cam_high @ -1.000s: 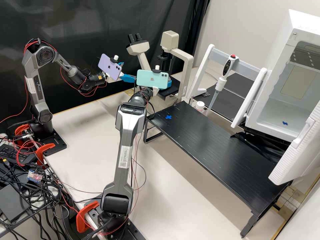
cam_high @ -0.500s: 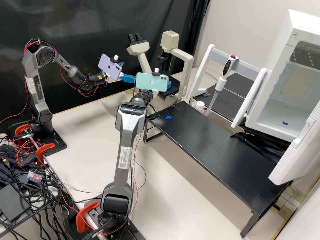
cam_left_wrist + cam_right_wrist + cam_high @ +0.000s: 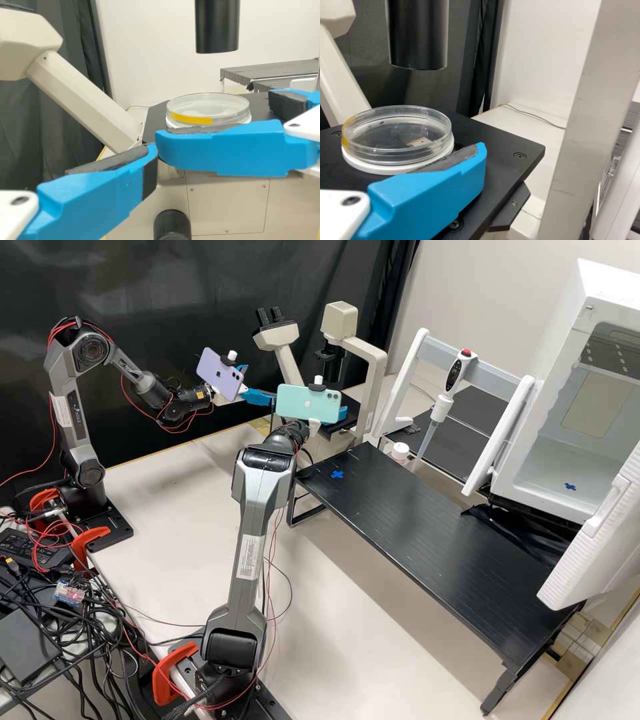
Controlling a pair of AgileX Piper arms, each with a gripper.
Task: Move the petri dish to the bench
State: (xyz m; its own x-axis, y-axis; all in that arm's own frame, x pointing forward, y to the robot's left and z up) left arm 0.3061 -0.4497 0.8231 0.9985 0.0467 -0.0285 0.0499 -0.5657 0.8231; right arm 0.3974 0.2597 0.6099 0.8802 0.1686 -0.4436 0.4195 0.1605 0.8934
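In the high view, the left gripper (image 3: 259, 385) is next to the purple phone (image 3: 220, 375), and its two blue fingers are spread. The right gripper (image 3: 343, 414) pokes out beside the mint green phone (image 3: 308, 403), close to the big cream microscope (image 3: 373, 360). The long black bench (image 3: 433, 533) has a blue cross (image 3: 337, 475) on it. The white pipette (image 3: 443, 403) stands up behind it.

In the left wrist view, one blue finger (image 3: 95, 200) of the left gripper is near. The right gripper comes from the other arm with its two blue fingers (image 3: 225, 150) wide apart. The petri dish (image 3: 207, 107) is past the nearer one, with a yellow sticker (image 3: 191, 119) on its side.

In the right wrist view, the clear petri dish sits flat on a white ring (image 3: 375, 166), on the flat black stage (image 3: 495, 145), lower than a black tube (image 3: 417, 35). One finger (image 3: 430, 195) of the right gripper is right by the dish, with its grey pad facing it. I can't tell if they touch.
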